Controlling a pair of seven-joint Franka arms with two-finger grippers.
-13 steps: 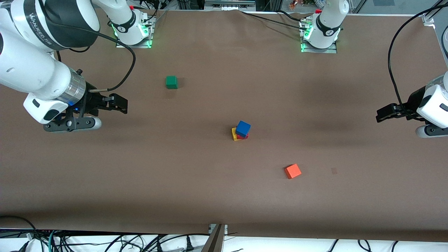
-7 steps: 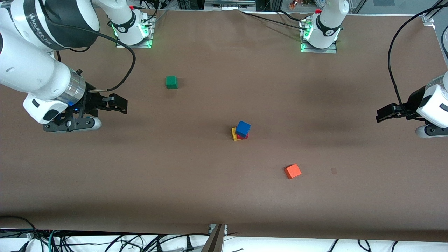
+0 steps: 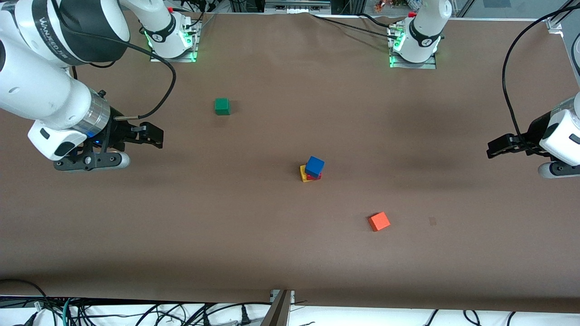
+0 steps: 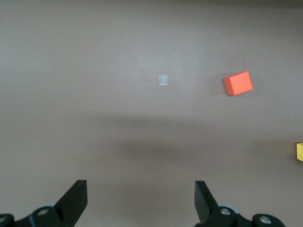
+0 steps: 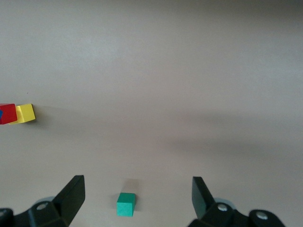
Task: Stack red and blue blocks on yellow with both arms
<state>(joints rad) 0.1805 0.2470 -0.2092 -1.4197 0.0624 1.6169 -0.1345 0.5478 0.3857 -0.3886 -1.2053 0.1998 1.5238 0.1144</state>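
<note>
1. Right gripper (image 3: 152, 136) hangs over the table (image 3: 272, 253) near the edge at the right arm's end, fingers spread wide, nothing between them. Arm waits.
2. Green cube (image 3: 222, 106): one, alone, toward the edge where the bases stand, well apart from the stack.
3. Stack mid-table, three cubes: yellow cube (image 3: 302, 174) at the bottom on the table, red cube (image 3: 317, 177) on it, blue cube (image 3: 314, 166) on top. One of each, all matte, same size. Blue sits twisted and shifted off the yellow, toward the left arm's end; only a sliver of red shows under it. Right wrist view catches yellow (image 5: 26, 113) with red (image 5: 8, 113) at the frame's edge.
4. Orange cube (image 3: 379, 221): one, nearer the front camera than the stack, toward the left arm's end, apart from it.
5. Left gripper (image 4: 141, 201) hangs over the table near the edge at the left arm's end, fingers wide apart, empty. Arm waits.
</note>
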